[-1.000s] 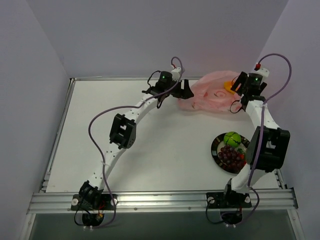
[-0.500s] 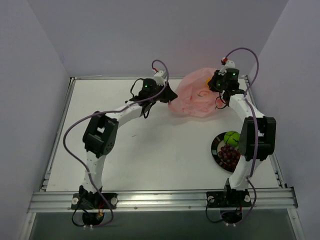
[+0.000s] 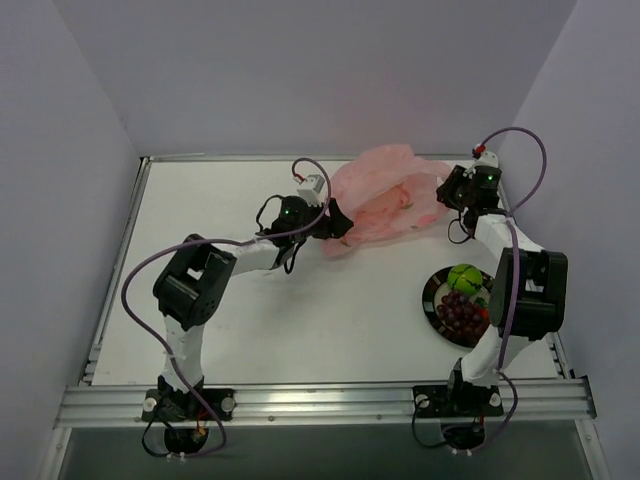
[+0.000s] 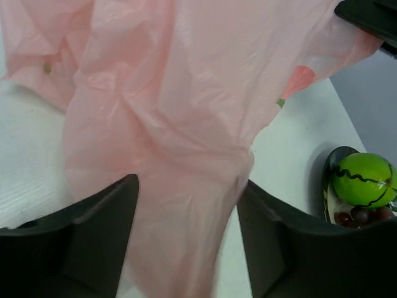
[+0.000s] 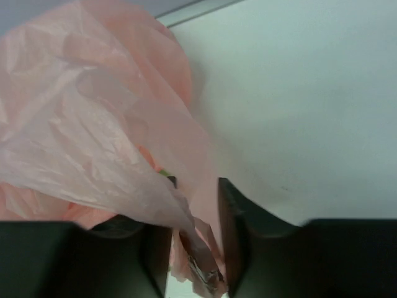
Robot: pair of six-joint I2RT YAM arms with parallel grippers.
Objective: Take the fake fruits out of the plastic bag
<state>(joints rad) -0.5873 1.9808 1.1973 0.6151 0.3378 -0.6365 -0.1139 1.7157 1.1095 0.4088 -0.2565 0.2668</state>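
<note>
The pink plastic bag (image 3: 385, 190) hangs stretched between my two grippers at the back of the table. My left gripper (image 3: 335, 220) is partly open around its lower left end; the film bunches between the fingers in the left wrist view (image 4: 187, 183). My right gripper (image 3: 450, 190) is shut on the bag's right edge, pinched between narrow fingers (image 5: 193, 186). An orange shape (image 4: 299, 79) with a green bit shows through the bag. The green round fruit (image 3: 463, 277) and the purple grape bunch (image 3: 460, 312) lie on the plate.
The round black-rimmed plate (image 3: 431, 297) sits at the right near my right arm's elbow; its rim also shows in the left wrist view (image 4: 327, 180). The purple back wall stands just behind the bag. A metal rail runs along the table's near edge.
My left gripper has moved left and toward the near side, dragging the bag with it. My right gripper swung left, then back right. The orange fruit no longer shows plainly at the bag's mouth.
</note>
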